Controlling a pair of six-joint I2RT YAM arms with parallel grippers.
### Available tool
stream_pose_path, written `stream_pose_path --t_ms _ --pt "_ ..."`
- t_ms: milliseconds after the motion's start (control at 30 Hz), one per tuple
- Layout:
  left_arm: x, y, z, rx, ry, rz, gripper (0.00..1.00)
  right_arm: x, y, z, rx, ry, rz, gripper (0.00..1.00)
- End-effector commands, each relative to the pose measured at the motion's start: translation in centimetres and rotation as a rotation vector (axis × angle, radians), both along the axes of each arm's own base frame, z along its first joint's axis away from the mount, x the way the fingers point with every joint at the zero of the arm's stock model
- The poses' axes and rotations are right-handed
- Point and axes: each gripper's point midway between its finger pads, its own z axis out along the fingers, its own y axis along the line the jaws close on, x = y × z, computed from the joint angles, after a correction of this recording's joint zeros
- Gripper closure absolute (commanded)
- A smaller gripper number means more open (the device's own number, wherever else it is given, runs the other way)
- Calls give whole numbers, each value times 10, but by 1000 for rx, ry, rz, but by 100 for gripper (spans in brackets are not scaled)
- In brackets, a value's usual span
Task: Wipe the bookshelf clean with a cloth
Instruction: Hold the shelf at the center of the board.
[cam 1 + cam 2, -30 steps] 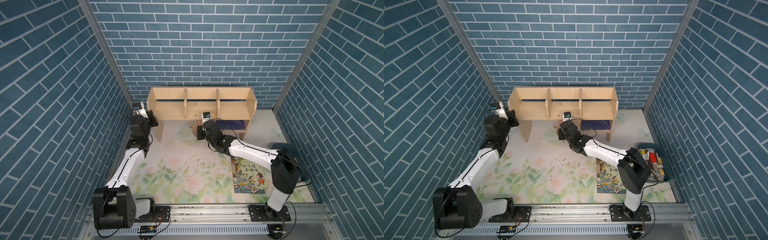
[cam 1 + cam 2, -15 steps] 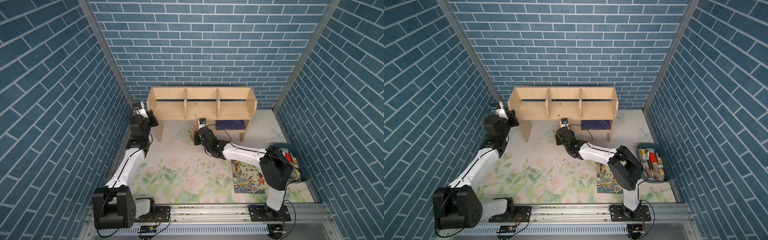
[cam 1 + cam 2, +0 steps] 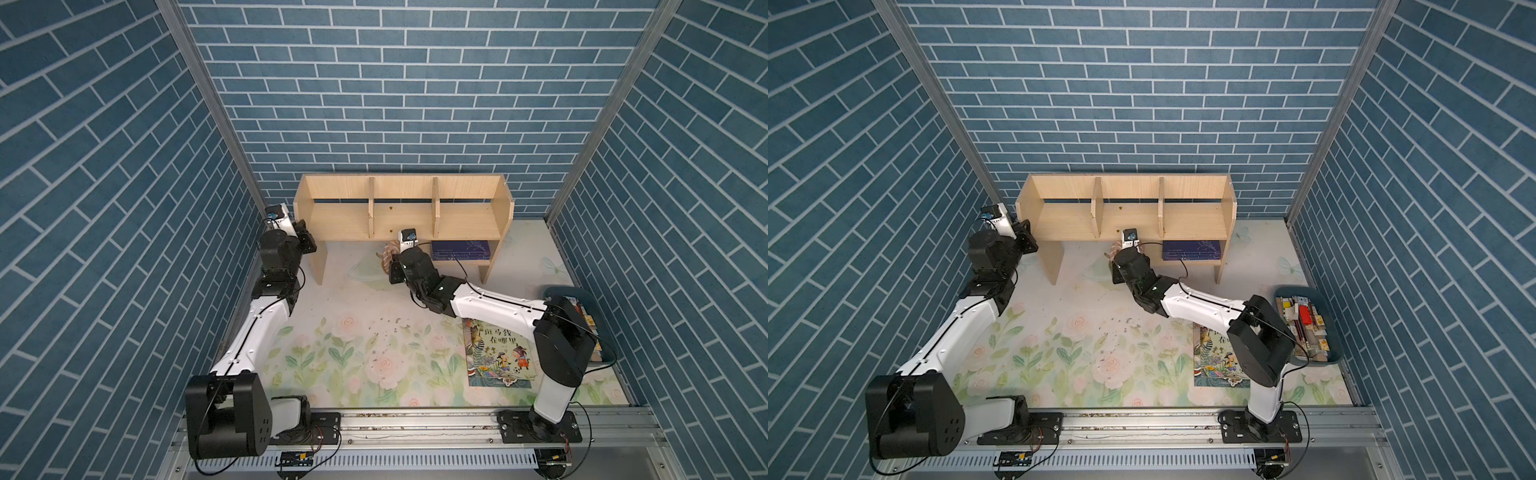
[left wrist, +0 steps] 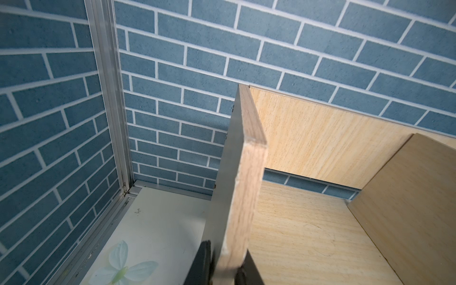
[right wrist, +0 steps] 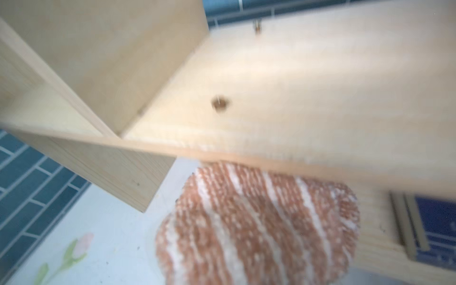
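The pale-wood bookshelf (image 3: 399, 218) stands against the back wall, seen in both top views. My left gripper (image 3: 308, 240) is shut on its left side panel (image 4: 246, 172), one black finger (image 4: 204, 261) on each face. My right gripper (image 3: 397, 261) is shut on the brown-and-cream striped cloth (image 5: 259, 222), which hangs just below the shelf's front edge, under the middle compartment. The cloth (image 3: 1115, 251) hides the right jaws. Two small brown spots (image 5: 220, 103) sit on the middle compartment's floor.
A dark blue book (image 3: 461, 250) lies in the lower cubby. A colourful picture book (image 3: 496, 353) lies on the floral mat under the right forearm. Crumbs (image 3: 390, 332) are scattered mid-mat. A blue tray (image 3: 1333, 328) of small items stands at the right wall.
My right gripper drew back slightly from the shelf with the cloth, then returned toward its front edge. The left arm has not moved.
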Motion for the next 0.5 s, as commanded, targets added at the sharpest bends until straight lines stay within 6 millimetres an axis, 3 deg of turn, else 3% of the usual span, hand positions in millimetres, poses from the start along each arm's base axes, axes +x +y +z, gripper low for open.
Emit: stream_pose_path --t_ms 0,100,267,333,467 --pt "2 -31 -20 -91 73 -133 100 1 -4 31 10 -71 -17 100" --pt "2 -32 -21 -91 78 -135 100 0 1 6 -7 -36 0 100" --pt "3 -32 -22 -91 79 -137 100 -8 -7 -65 -57 60 -1 100" --pt "3 -30 -22 -78 83 -124 100 -10 -26 -85 -72 90 -33 100" --pt "3 -28 -24 -74 88 -119 100 -2 -89 -110 -30 160 -124 100"
